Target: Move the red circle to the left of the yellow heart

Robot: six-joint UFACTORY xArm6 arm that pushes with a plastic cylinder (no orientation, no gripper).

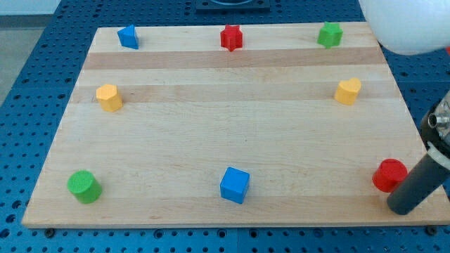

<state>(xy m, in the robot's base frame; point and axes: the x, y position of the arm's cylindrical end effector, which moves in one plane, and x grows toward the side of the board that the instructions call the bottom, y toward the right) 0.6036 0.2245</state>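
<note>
Red circle (389,175), a short cylinder standing flat, sits at the counter's (232,140) lower right corner near the edge. Yellow heart (347,91), also flat, rests well above it toward the view's right edge.

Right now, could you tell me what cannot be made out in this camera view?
- My tip: whether it touches the red circle is unclear; the rod covers that block's lower right edge.
- The rod's upper part: cut off by the view's right edge.
- White blurred object at the view's top right: cut off, unidentifiable, hiding the board corner.
</note>
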